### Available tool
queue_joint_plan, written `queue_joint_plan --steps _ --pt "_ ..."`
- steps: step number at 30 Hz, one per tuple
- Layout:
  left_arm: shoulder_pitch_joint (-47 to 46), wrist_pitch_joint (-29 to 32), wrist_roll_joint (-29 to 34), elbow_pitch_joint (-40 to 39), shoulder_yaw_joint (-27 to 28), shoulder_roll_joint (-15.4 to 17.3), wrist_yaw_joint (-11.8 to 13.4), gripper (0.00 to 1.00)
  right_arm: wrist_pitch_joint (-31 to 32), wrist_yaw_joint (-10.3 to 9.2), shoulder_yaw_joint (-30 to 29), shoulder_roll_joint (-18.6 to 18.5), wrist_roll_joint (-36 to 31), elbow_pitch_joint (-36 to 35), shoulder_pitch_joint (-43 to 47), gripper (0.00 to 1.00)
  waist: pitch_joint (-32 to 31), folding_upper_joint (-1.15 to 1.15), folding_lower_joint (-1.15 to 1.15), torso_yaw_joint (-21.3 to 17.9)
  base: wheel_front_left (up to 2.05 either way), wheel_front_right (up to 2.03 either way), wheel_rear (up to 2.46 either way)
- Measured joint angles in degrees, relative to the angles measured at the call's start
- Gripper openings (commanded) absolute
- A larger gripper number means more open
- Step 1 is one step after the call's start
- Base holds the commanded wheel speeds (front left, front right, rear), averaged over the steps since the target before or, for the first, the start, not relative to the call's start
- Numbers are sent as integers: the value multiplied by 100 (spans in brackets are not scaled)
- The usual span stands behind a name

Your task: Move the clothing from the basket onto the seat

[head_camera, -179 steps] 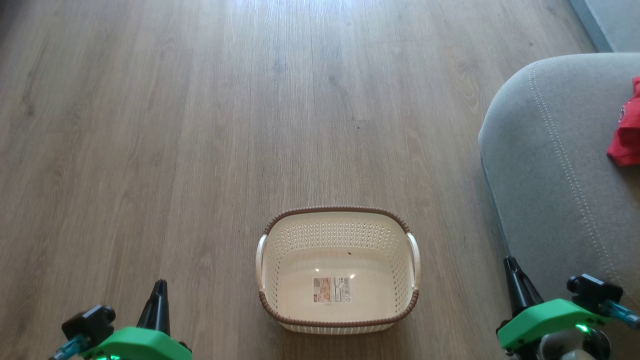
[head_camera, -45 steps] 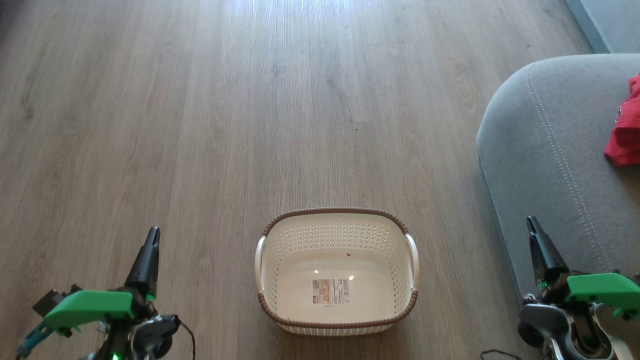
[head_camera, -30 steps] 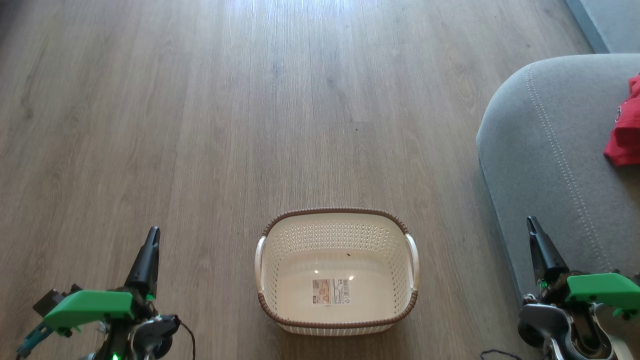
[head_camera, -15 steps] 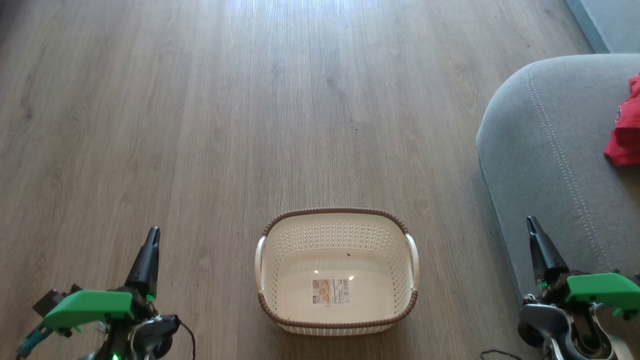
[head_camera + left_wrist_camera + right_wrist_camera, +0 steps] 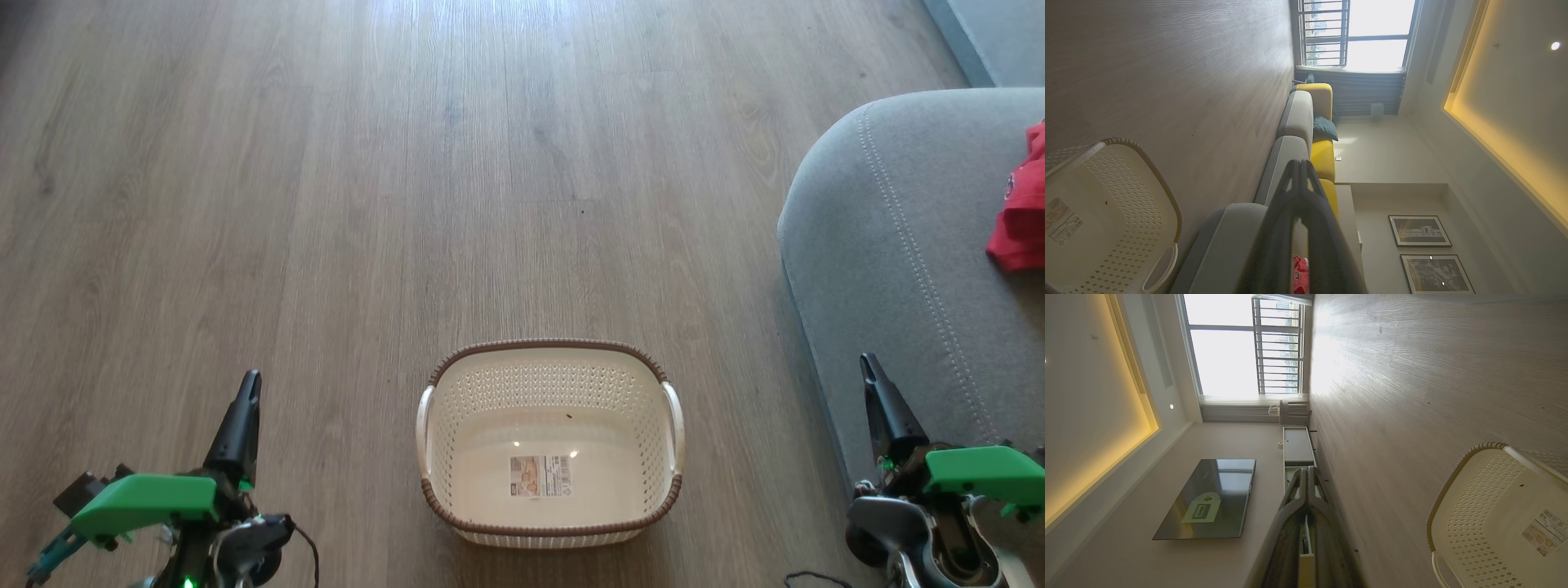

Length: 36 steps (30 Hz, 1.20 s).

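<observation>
Fingers on left gripper (image 5: 249, 384) and right gripper (image 5: 869, 366): long, tapered, matte black. Each wrist has a bright green plastic cover (image 5: 143, 496). Left wrist: teal plug (image 5: 49, 560), thin black cable (image 5: 308, 545), green light (image 5: 189, 582). Right wrist: silver-grey metal joint (image 5: 886, 518).

The wooden floor (image 5: 326, 204) carries the cream basket (image 5: 547, 342) at six o'clock and the grey seat (image 5: 898, 245), bearing red clothing (image 5: 1020, 233), at three o'clock.
</observation>
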Motion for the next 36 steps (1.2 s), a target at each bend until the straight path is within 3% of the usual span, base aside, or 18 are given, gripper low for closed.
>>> queue_joint_plan --steps 36 --pt "0 0 0 0 0 0 0 0 0 0 0 0 0 0 -1 0 0 0 0 0 0 0 0"
